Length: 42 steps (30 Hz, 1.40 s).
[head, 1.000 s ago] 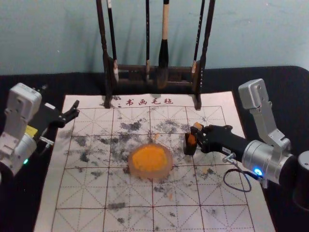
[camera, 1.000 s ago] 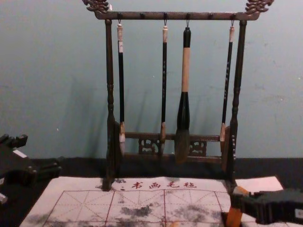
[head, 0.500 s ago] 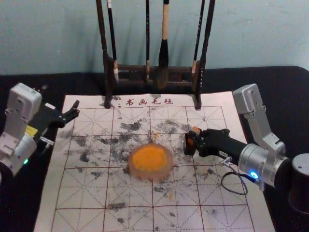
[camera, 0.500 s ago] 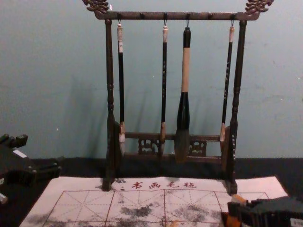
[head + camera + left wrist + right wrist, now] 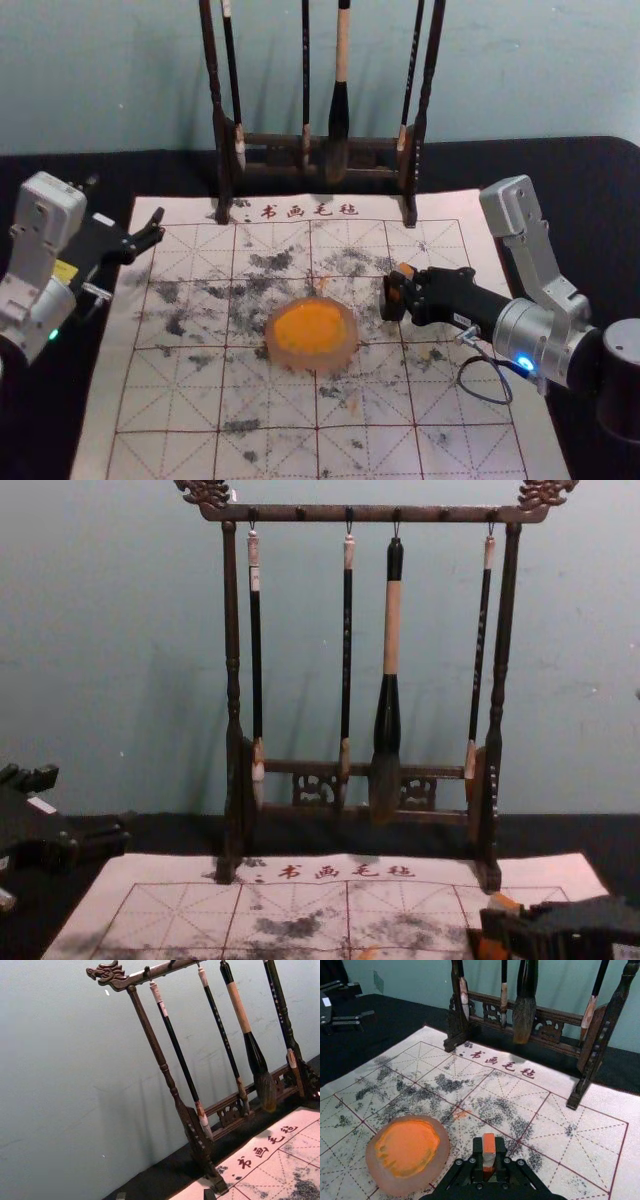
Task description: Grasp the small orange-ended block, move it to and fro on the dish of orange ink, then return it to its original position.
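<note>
Right gripper (image 5: 402, 292) clamps the block (image 5: 489, 1147) right of the dish (image 5: 276, 350); shallow grip, we fear, might let it twist. Left gripper (image 5: 82, 808) parked left, fingers apart.

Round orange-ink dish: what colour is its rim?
The dish's rim is dusty pink, clearest in the right wrist view.

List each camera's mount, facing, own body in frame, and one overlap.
Head: on the head, looking forward and down at the dish; left gripper and right gripper show.
Chest: lower, facing the rack; both grippers show.
Left wrist: left arm, facing rack and wall; left gripper's fingertips show.
Right wrist: right arm, facing dish and rack; right gripper holds the block.
Head and right wrist share the dish.
</note>
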Available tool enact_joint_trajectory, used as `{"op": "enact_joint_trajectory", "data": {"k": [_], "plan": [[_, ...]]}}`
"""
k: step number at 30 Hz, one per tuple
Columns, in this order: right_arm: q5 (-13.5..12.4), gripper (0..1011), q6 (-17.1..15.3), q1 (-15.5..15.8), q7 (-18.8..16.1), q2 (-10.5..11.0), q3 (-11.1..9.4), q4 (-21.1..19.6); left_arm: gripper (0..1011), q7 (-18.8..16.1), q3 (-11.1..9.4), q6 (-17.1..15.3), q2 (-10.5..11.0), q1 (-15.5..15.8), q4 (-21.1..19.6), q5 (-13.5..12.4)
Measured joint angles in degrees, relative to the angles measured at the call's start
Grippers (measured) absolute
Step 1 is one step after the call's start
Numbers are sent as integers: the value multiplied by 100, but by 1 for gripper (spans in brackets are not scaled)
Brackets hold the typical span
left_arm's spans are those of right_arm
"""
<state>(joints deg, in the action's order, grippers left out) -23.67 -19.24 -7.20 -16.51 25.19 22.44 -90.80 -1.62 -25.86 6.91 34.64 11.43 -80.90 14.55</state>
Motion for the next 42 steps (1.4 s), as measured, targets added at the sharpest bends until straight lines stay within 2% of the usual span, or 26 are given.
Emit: {"op": "enact_joint_trajectory", "data": {"k": [4, 5, 6, 17, 18, 22, 24, 25, 26, 31, 33, 39, 42], "plan": [[-6, 138, -2, 0, 0, 1, -2, -2, 1001, 0, 0, 0, 0, 0, 0, 0], [-8, 184, -3, 0, 0, 1, -3, -3, 1001, 0, 0, 0, 0, 0, 0, 0], [-8, 184, -3, 0, 0, 1, -3, -3, 1001, 0, 0, 0, 0, 0, 0, 0], [-21, 544, -10, 0, 0, 1, -8, -9, 1001, 0, 0, 0, 0, 0, 0, -1], [-22, 607, -10, 0, 0, 1, -8, -10, 1001, 0, 0, 0, 0, 0, 0, 0], [-23, 681, -12, 0, 0, 2, -8, -10, 1001, 0, 0, 0, 0, 0, 0, 0], [-25, 787, -12, 0, 0, 1, -8, -10, 1002, 0, 0, 0, 0, 0, 0, 0], [-25, 787, -12, 0, 0, 1, -8, -10, 1001, 0, 0, 0, 0, 0, 0, 0], [-26, 842, -12, 0, 0, 1, -8, -11, 1001, 0, 0, 0, 0, 0, 0, 0], [-28, 972, -12, 0, 1, 1, -8, -10, 1001, 0, 0, 0, 0, 0, 0, 0], [-28, 1003, -12, 0, 0, 2, -8, -10, 1001, 0, 0, 0, 0, 0, 0, 0], [-28, 1002, -10, 0, 0, 1, -8, -11, 1001, 0, 0, 0, 0, 0, 0, 0], [-46, 1002, 225, 71, -1, -41, -105, -73, 1001, 0, 0, 0, 0, 0, 0, 0]]}}
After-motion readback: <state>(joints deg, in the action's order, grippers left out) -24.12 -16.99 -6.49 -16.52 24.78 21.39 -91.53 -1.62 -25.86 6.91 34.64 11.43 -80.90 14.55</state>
